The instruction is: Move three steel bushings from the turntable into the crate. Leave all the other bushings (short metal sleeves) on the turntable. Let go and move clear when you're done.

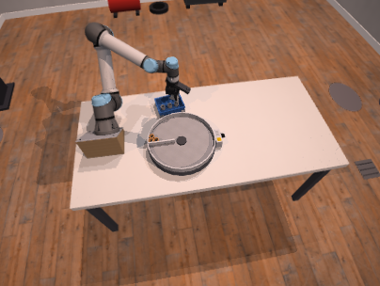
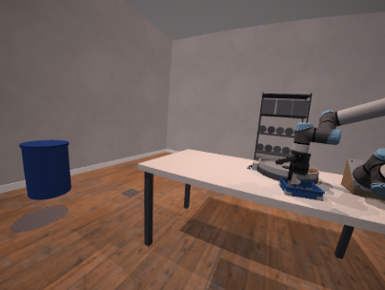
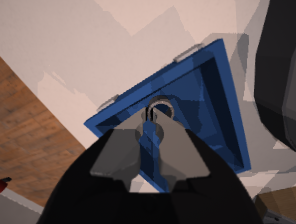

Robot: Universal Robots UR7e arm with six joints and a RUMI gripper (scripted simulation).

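Observation:
My gripper (image 1: 174, 98) hangs over the blue crate (image 1: 169, 109), which stands on the table just behind the turntable (image 1: 182, 141). In the wrist view the fingers are shut on the wall of a steel bushing (image 3: 160, 106), a grey ring at the fingertips above the crate's floor (image 3: 200, 100). Small dark pieces lie in the crate in the top view, too small to name. A small cluster of brownish bushings (image 1: 152, 137) sits at the left rim of the turntable, beside its sweeper bar. The gripper (image 2: 296, 177) and crate (image 2: 301, 189) also show in the exterior view.
The arm's base stands on a brown block (image 1: 101, 143) at the table's left end. A small white and yellow box (image 1: 219, 136) is fixed to the turntable's right side. A shelf rack (image 2: 285, 126) stands behind the table, and a blue barrel (image 2: 46, 168) is across the room.

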